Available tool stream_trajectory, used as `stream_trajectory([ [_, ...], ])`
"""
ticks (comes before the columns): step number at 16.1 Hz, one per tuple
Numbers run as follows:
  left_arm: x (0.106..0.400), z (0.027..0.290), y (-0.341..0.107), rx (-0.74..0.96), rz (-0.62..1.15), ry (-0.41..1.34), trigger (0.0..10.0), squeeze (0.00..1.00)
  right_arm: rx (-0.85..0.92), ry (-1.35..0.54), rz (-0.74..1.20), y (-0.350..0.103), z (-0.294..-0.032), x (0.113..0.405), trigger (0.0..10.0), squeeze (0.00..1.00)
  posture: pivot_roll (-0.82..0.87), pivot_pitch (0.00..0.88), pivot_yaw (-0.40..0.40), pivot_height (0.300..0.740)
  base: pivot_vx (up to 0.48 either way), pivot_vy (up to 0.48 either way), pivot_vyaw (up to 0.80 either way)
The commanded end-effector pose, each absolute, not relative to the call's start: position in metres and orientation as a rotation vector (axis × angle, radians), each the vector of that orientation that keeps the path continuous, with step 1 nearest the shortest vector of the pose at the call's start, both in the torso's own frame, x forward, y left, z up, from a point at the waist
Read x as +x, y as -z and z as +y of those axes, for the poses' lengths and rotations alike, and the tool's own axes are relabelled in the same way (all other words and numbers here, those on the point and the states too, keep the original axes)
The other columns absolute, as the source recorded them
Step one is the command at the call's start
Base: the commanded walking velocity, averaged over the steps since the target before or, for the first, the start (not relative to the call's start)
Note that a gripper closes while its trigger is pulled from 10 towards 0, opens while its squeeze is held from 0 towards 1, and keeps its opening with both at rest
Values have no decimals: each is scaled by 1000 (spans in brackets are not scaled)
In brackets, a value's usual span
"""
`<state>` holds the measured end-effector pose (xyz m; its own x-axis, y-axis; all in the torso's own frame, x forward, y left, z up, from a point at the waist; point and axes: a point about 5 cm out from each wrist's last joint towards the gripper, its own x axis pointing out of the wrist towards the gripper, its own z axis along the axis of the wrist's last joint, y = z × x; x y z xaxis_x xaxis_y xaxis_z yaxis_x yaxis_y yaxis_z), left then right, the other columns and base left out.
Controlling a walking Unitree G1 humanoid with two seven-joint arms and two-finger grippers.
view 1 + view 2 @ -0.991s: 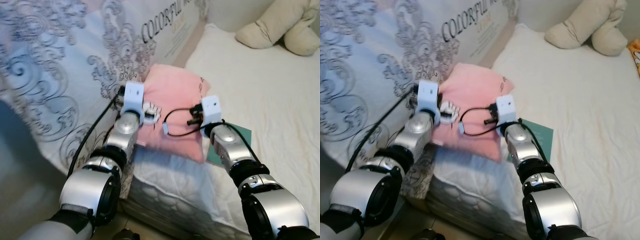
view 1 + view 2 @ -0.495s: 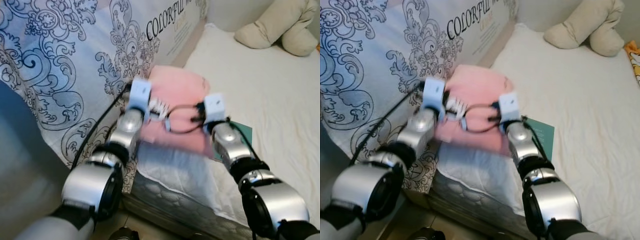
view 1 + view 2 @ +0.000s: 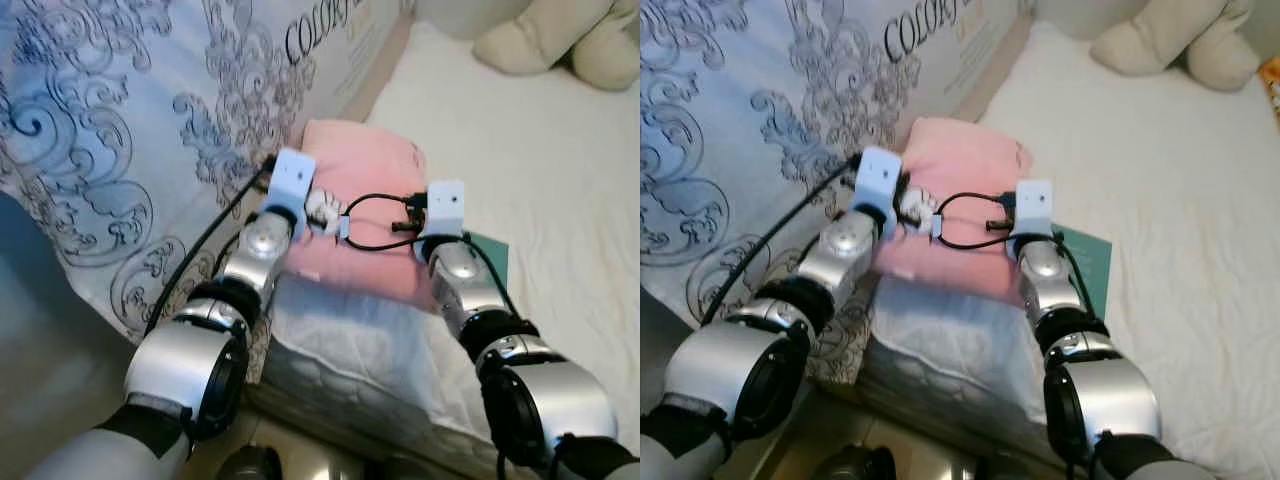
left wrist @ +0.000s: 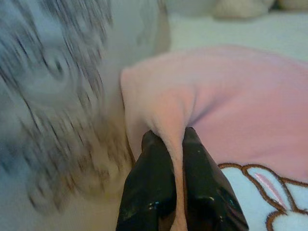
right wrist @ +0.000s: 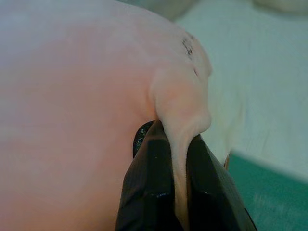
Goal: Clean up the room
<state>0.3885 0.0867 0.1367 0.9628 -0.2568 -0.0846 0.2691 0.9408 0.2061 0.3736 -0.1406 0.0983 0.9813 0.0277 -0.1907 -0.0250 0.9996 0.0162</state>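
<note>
A pink pillow point(image 3: 360, 180) with a white cartoon print lies at the near corner of the white bed point(image 3: 540, 180), beside the patterned mattress. Both arms reach out to it. In the left wrist view my left gripper point(image 4: 175, 137) is shut on a pinched fold at the pillow's point(image 4: 240, 96) left edge. In the right wrist view my right gripper point(image 5: 175, 132) is shut on a fold at the pillow's point(image 5: 72, 96) right edge, next to the teal book point(image 5: 269, 183).
A tall mattress point(image 3: 150, 110) in a printed wrapper leans along the left of the bed. A teal book point(image 3: 488, 250) lies just right of the pillow. A cream plush toy point(image 3: 560, 40) sits at the far end of the bed.
The camera has shifted and tilted. Both grippers keep their hold on the pillow, which has moved slightly farther onto the bed corner.
</note>
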Motion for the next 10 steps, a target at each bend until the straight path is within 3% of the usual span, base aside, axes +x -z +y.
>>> stream_trajectory([
  [1,391,97,-139,205,65,246,10000,0,72,79,275,-80,-158,364,10000,0,-134,212,-2,740,0,0,0],
  [4,392,89,-144,267,45,326,10000,0,168,16,355,-62,-128,354,10000,0,-149,228,-2,740,0,0,0],
  [6,392,89,-145,320,38,338,10000,0,93,-55,380,-51,-109,345,10000,0,-148,233,0,740,0,0,0],
  [9,394,93,-148,376,21,328,10000,0,96,-66,364,-55,-105,347,10000,0,-147,233,-6,740,0,0,0],
  [10,395,94,-153,421,-5,330,10000,298,110,-76,358,-57,-100,348,10000,0,-144,232,-9,740,0,0,0],
])
